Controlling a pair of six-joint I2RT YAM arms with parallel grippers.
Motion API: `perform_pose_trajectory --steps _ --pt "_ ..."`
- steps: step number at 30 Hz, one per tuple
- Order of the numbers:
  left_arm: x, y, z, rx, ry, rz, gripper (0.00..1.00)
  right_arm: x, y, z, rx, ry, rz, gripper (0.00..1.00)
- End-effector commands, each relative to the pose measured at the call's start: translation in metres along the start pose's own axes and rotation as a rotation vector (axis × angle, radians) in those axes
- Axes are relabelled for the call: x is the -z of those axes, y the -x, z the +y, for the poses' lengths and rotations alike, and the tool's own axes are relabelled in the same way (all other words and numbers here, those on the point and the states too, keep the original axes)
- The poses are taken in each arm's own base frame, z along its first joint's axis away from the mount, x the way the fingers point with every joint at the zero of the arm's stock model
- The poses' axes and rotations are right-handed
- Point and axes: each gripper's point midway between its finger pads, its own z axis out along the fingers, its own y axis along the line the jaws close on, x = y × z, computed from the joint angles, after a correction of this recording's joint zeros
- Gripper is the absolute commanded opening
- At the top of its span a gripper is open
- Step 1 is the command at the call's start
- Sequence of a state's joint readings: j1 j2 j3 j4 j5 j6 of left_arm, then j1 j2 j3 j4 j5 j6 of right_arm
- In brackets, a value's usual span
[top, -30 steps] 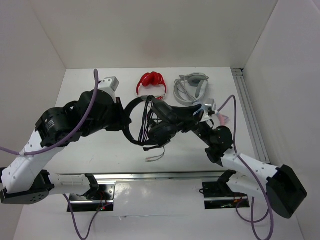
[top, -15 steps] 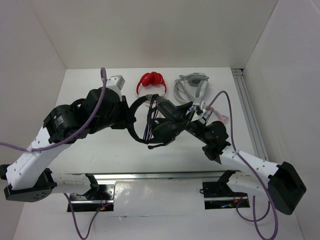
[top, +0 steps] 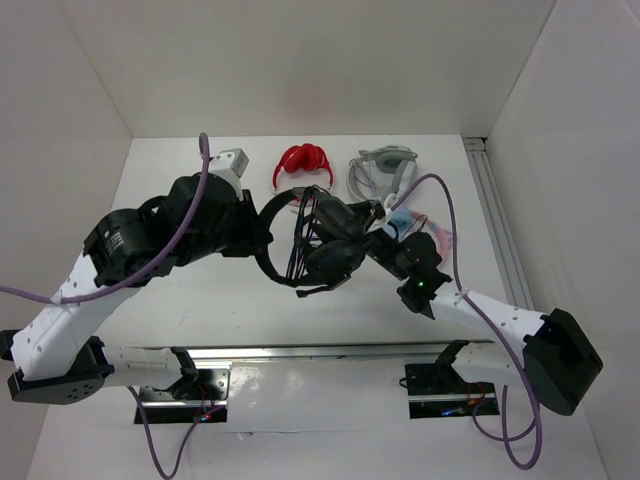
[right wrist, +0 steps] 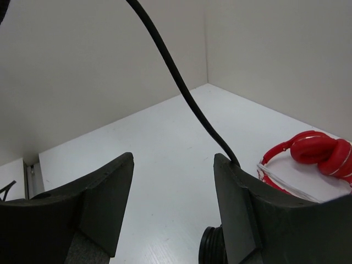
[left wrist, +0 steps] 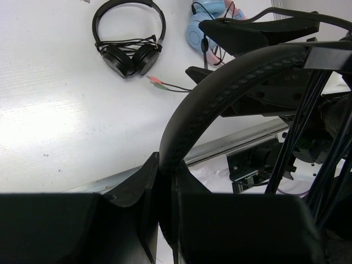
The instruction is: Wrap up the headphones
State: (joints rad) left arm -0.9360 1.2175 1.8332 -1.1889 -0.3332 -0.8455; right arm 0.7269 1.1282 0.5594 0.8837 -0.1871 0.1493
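From above, you had the headphones (top: 325, 245) between the two arms over the middle of the table (top: 200, 300). The headband (top: 272, 262) pointed toward the left arm and the ear cups (top: 335, 255) toward the right arm, so the long axis ran left to right. The left gripper (top: 262, 228) met the band, and strands of the cable (top: 297, 240) crossed the band's opening from front to back. The right gripper (top: 378, 232) sat just beside the cups, but you could not judge its opening from here. Red headphones (top: 303, 160) and a grey headset (top: 383, 170) lay near the far edge, well apart from the arms.

In the left wrist view, your claw was clamped tight on the headband, which arched up and to the right. Cable strands ran taut at the right. On the table lay a small black on-ear pair (left wrist: 129, 41), with pink and green plugs (left wrist: 157, 82) just beside it and blue and pink headphones (left wrist: 201, 27) near.

In the right wrist view, your claw stood wide with nothing between the fingers (right wrist: 236, 209). The cable slanted down from the top left and touched the tip of one finger.
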Motion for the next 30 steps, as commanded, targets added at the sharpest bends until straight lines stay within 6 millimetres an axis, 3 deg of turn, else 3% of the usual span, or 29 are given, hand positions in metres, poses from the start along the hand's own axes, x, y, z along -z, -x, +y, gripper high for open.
perform_pose_trajectory --steps 1,4,7,12,23,27,28,30 --pt "0.015 0.026 -0.024 0.085 -0.113 -0.084 0.0 -0.008 0.01 -0.003 0.028 0.005 -0.018 0.67" --pt "0.018 0.028 -0.023 0.088 -0.113 -0.097 0.0 -0.003 -0.007 0.005 0.012 0.057 0.025 0.66" --pt "0.017 0.03 -0.017 0.104 -0.087 -0.105 0.0 0.004 0.01 0.022 0.021 0.131 0.003 0.66" --pt "0.014 0.028 -0.016 0.11 -0.09 -0.086 0.0 0.005 0.001 0.001 0.024 0.015 0.019 0.66" --pt "0.019 0.03 -0.024 0.117 -0.137 -0.09 0.0 -0.024 -0.04 0.0 -0.039 0.066 0.112 0.69" --pt "0.022 0.036 -0.02 0.121 -0.121 -0.114 0.0 -0.017 -0.053 0.0 -0.061 0.062 0.125 0.55" --pt "0.021 0.039 -0.016 0.124 -0.096 -0.137 0.0 -0.015 -0.055 0.0 -0.061 0.062 0.127 0.42" --pt "0.029 0.049 -0.01 0.162 -0.073 -0.174 0.0 -0.007 -0.066 0.0 -0.076 0.058 0.142 0.33"
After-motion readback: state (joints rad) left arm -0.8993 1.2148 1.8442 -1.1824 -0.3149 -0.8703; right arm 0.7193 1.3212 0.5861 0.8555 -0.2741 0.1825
